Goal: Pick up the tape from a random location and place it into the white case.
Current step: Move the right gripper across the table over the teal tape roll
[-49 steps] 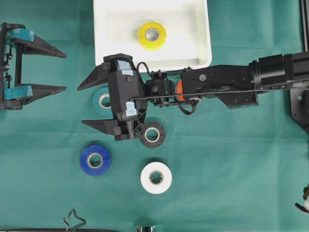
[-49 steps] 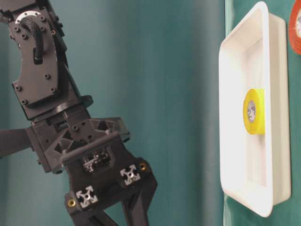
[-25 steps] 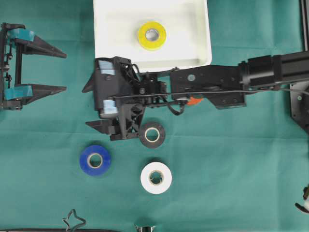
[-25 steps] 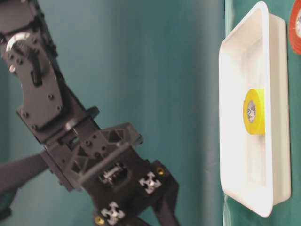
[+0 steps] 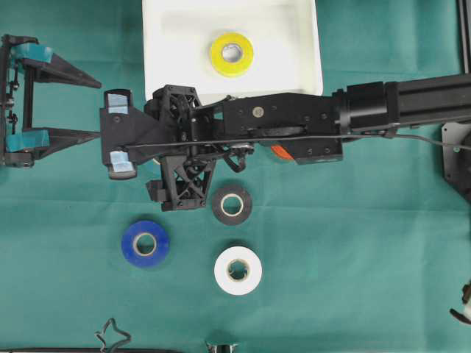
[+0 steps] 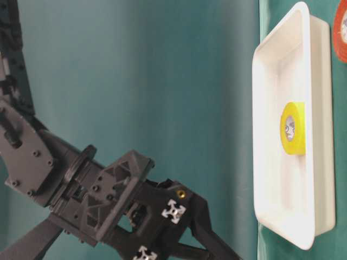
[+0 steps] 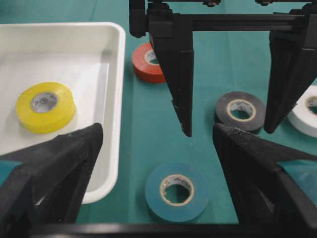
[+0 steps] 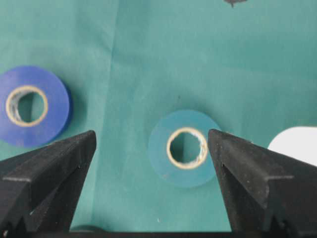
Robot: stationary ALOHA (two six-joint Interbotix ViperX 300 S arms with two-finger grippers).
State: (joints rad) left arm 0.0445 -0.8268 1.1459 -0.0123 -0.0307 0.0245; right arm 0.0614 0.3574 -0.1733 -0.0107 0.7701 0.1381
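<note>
From overhead, the right arm's black gripper (image 5: 121,143) covers the teal tape roll (image 7: 177,191) almost completely; that roll shows whole only in the two wrist views. The flat orange tape roll (image 5: 280,152) beside the shallow white plastic case (image 5: 313,73) peeks out as a sliver under the same arm. The case's far rim is cut by the top edge overhead. In the table-level view the orange roll is clipped at the corner and the right gripper's fingertips drop below the frame. The white tape roll (image 8: 294,144) is a cropped, blurred patch in the right wrist view.
</note>
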